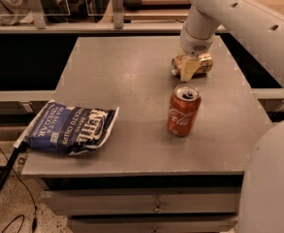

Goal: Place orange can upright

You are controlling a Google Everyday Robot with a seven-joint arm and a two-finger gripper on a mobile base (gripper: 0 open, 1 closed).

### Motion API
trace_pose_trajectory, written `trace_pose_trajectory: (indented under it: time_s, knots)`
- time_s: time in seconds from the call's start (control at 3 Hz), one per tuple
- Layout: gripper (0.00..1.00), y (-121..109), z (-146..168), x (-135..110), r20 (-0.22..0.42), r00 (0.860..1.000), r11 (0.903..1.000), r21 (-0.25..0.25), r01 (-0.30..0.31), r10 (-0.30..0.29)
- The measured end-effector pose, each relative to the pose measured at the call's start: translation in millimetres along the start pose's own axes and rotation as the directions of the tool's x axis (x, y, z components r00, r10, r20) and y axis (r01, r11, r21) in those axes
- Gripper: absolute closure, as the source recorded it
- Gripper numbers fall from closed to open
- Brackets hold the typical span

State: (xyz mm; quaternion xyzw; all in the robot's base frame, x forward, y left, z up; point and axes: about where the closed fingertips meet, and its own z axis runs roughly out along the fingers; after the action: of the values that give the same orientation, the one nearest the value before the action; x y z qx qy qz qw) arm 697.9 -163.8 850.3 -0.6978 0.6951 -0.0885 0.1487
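The orange can (203,62) lies on its side on the grey table (132,81), at the far right part, its silver top pointing left. My gripper (189,68) comes down from the white arm (228,13) right over the can's left half and hides part of it. The can rests on the table surface.
A red Coca-Cola can (183,110) stands upright just in front of the orange can. A blue chips bag (69,127) lies flat at the table's front left corner. A shelf with clutter runs behind the table. The robot's white body (272,178) fills the right foreground.
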Motion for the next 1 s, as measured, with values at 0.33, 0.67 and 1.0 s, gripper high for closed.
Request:
trace_pose_trajectory:
  time_s: [0.33, 0.67, 1.0]
  knots:
    - [0.65, 0.5, -0.2, 1.8, -0.002, 1.000, 0.9999, -0.006, 0.012, -0.012]
    - [0.88, 0.0, -3.2, 3.0, -0.004, 1.000, 0.9997, -0.007, 0.022, -0.022]
    - [1.00, -2.7, -18.9, -3.3, -0.004, 0.999, 0.9983, 0.022, 0.055, -0.055]
